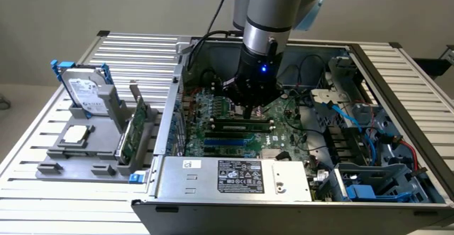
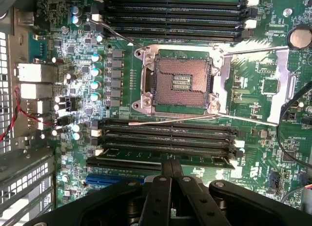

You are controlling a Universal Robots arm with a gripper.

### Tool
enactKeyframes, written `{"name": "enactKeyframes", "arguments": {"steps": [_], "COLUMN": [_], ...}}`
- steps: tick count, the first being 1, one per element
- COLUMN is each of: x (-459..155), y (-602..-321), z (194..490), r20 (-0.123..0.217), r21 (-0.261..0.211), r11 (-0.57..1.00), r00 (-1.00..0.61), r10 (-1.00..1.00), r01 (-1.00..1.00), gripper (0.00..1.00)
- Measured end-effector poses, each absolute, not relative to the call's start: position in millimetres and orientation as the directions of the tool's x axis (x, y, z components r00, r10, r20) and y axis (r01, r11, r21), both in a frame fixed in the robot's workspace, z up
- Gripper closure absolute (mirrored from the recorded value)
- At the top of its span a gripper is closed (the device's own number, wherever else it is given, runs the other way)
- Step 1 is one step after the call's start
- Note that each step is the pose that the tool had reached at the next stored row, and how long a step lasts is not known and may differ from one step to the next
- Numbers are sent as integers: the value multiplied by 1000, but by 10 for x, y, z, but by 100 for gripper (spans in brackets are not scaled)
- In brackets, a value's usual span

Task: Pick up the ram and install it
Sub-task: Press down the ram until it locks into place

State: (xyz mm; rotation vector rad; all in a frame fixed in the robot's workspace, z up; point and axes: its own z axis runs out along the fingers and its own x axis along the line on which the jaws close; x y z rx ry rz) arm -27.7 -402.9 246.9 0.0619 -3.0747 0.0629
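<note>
fingers (image 2: 163,187) sit nearest the wrist camera, drawn together tip to tip with no gap showing. they point down onto the top edge of the ram (image 2: 146,159). their seam runs across the stick's length, so i judge they are pressing on it rather than pinching it.

the ram lies in the slot of the near bank farthest from the empty processor socket (image 2: 180,82). three bare black slots lie between the two. in the exterior view the same stick (image 1: 237,122) is at the middle of the frame, right under the fingers (image 1: 250,110), inside the open computer case (image 1: 397,86).

this looks like the seating step: the pick-up is done and the stick is in its slot. finishing it calls for a straight, even push until both end clips close.

whether those clips have closed is too small to tell, and the fingers hide the middle of the stick. whether it is fully down is unclear too.

further out, at the left of the exterior frame, a hard drive (image 1: 85,91) and a green card (image 1: 135,134) stand in a grey holder on the slatted counter (image 1: 142,49).
</note>
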Motion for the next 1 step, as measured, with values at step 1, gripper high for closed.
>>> {"name": "enactKeyframes", "arguments": {"steps": [1], "x": [-278], "y": [-4029], "z": [2469], "r20": [66], "r21": [-39], "r11": [998], "r00": [-997], "r10": [-39], "r01": [-42], "gripper": [89]}}
